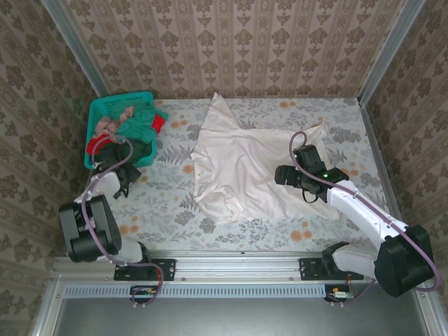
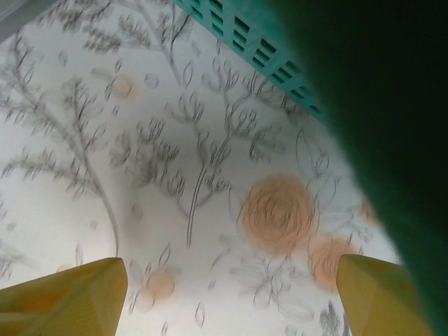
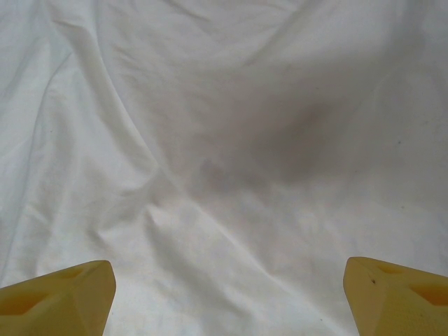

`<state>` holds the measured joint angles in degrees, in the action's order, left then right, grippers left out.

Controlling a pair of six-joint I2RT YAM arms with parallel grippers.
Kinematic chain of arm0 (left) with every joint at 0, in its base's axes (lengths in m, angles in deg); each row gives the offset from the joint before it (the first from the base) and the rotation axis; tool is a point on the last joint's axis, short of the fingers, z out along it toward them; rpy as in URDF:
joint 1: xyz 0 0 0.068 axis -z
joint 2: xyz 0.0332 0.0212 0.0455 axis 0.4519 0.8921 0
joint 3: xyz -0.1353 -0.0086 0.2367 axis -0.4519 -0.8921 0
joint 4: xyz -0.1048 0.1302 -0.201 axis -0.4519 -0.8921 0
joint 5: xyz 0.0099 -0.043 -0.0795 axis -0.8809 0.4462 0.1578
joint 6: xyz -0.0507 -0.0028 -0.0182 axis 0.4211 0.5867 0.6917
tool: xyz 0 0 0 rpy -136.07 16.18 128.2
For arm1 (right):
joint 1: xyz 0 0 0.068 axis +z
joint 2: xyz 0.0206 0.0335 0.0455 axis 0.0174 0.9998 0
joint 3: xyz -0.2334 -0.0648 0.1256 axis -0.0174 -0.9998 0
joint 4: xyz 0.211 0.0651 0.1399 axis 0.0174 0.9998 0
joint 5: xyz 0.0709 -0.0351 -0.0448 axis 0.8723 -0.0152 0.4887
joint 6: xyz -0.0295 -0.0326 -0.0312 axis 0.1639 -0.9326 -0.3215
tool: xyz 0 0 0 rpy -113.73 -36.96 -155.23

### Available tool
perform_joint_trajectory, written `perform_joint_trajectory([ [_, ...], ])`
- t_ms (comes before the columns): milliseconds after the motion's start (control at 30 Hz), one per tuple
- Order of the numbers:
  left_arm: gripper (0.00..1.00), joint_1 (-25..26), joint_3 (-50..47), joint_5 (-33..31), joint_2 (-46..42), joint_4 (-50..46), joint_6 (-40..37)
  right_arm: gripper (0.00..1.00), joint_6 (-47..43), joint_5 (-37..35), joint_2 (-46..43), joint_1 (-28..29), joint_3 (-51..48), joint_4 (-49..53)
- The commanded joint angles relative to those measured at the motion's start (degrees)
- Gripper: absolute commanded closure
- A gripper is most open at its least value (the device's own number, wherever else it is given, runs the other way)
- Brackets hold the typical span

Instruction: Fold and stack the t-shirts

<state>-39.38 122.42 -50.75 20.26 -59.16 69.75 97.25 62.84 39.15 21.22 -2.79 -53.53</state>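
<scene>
We are judging the step in hand to be spreading the white t-shirt [image 1: 238, 164] flat before any fold, since it is lying rumpled across the middle of the counter [image 1: 175, 206], with one corner pointing toward the far edge and its near hem bunching. Our right pincer [image 3: 224, 301] is hovering over the shirt's right part, jaws standing wide apart with nothing between them. We are thinking it should pinch at a hem or sleeve edge rather than mid-panel, where it would likely gather both layers, then draw slowly toward the right edge. Our left pincer [image 2: 231, 301] is likewise gaping and empty over bare counter just beside the teal basket [image 1: 105, 106] in the far left corner. We would be bringing it over to pin the shirt's opposite side. A dark green shirt [image 2: 392, 105] is draping over the basket wall, and a pale pink shirt [image 1: 112, 126] is heaping inside. The counter is wearing a flat floral print that looks smooth enough for cloth to slide. Patterned walls [image 1: 245, 42] are closing in three sides, and a metal rail [image 1: 231, 260] is running along the near edge.
</scene>
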Motion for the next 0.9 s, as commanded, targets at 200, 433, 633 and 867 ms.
perform_joint_trajectory([
  [200, 0.22, -1.92, 13.77, 1.14, 11.82, 1.14, -5.66, 0.1, -1.35, 0.92, -1.69, -0.05, -0.75, 1.84],
  [433, 0.18, 5.45, 9.16, 4.93, 0.03, -3.68, -6.95, 0.08, 1.62, 3.22, -1.6, 6.08, -2.98, 2.24],
  [633, 0.21, 20.71, -5.03, 8.65, -18.0, -2.52, -2.24, 0.1, 4.28, -2.77, 4.23, 11.47, -3.66, 2.83],
  [867, 0.17, 35.91, 7.52, 7.5, 1.71, -1.25, -7.08, 0.15, 0.99, -10.21, 15.78, -1.74, 8.32, 6.19],
])
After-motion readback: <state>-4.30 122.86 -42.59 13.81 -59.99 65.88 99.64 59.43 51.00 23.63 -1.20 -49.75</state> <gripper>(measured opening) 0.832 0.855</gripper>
